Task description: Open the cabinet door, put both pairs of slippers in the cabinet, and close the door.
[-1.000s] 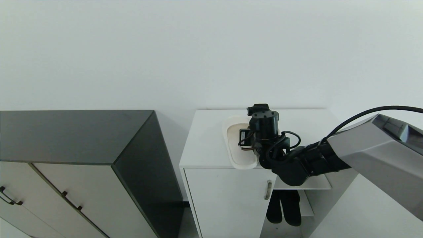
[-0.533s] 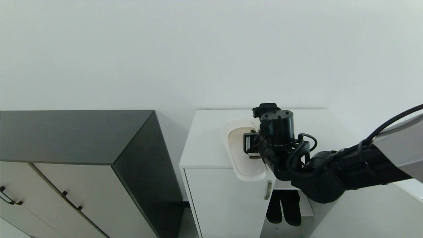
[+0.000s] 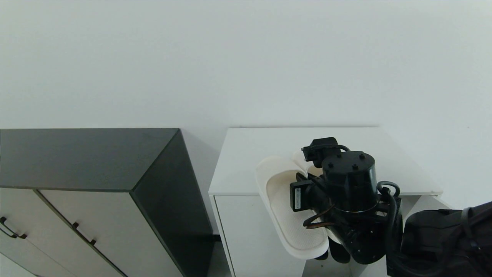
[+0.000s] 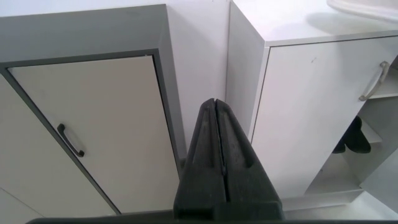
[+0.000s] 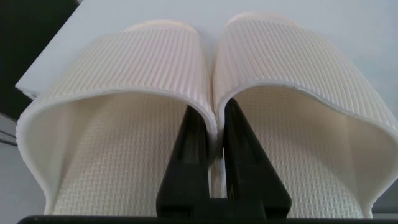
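1. Since a second ago, drawn back toward the robot: right arm (image 3: 348, 192), and with it the cream slippers (image 3: 286, 215), taken from flat on the top of the white cabinet (image 3: 246, 161) to out past its front edge. Cabinets unmoved.
2. Behind everything, a plain pale wall (image 3: 246, 57). Against it, side by side with a narrow gap between: dark cabinet (image 3: 88, 157) on the left, with pale doors and dark handles, and the white cabinet on the right.
3. On the white cabinet: left door (image 4: 311, 124) shut, metal handle (image 4: 373, 81) at its right edge. Beside it, right compartment open, with black slippers (image 4: 354, 138) resting on a lower shelf (image 4: 379, 134).
4. Right arm reaching in from the right, wrist just in front of the cabinet's front edge.
5. Right claw (image 5: 213, 118) closed to a narrow gap, pinching the two inner strap edges of the cream slippers together. Pair held side by side, toes over the cabinet top, heels hanging lower in front of the shut door.
6. Left claw (image 4: 214, 115) fully closed, fingers pressed together, gripping nothing. Held low, facing both cabinet fronts, well apart from either pair.
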Motion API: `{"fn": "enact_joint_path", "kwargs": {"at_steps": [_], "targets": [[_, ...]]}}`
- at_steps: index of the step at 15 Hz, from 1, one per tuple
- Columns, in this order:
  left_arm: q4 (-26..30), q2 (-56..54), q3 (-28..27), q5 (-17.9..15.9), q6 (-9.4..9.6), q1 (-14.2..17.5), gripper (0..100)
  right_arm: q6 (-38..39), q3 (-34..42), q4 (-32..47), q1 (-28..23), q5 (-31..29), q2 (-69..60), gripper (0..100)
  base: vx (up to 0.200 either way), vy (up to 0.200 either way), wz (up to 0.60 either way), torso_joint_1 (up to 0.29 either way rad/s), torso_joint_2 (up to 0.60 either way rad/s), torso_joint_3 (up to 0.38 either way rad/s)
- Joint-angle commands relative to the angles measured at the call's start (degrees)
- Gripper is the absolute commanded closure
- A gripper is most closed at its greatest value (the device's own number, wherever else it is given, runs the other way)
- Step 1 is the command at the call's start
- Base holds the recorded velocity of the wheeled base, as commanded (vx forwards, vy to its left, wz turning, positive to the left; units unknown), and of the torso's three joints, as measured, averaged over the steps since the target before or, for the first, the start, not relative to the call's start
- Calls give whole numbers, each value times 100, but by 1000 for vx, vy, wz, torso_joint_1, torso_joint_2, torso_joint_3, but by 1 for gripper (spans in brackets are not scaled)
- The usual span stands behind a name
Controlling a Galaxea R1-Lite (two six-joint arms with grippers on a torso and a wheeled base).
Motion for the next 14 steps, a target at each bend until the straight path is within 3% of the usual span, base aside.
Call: {"fn": "enact_joint_path", "kwargs": {"at_steps": [1,2,14], "targets": [[0,0,1,0,1,1,100,1,9,0,48,-5,-53,100,0,0,0,0,0,0],[0,0,10,0,-8,1,100,1,18,0,48,-5,-26,100,0,0,0,0,0,0],[0,0,1,0,-8,1,100,-34,1,0,127,-58,53,100,-200,0,0,2,4,3]]}}
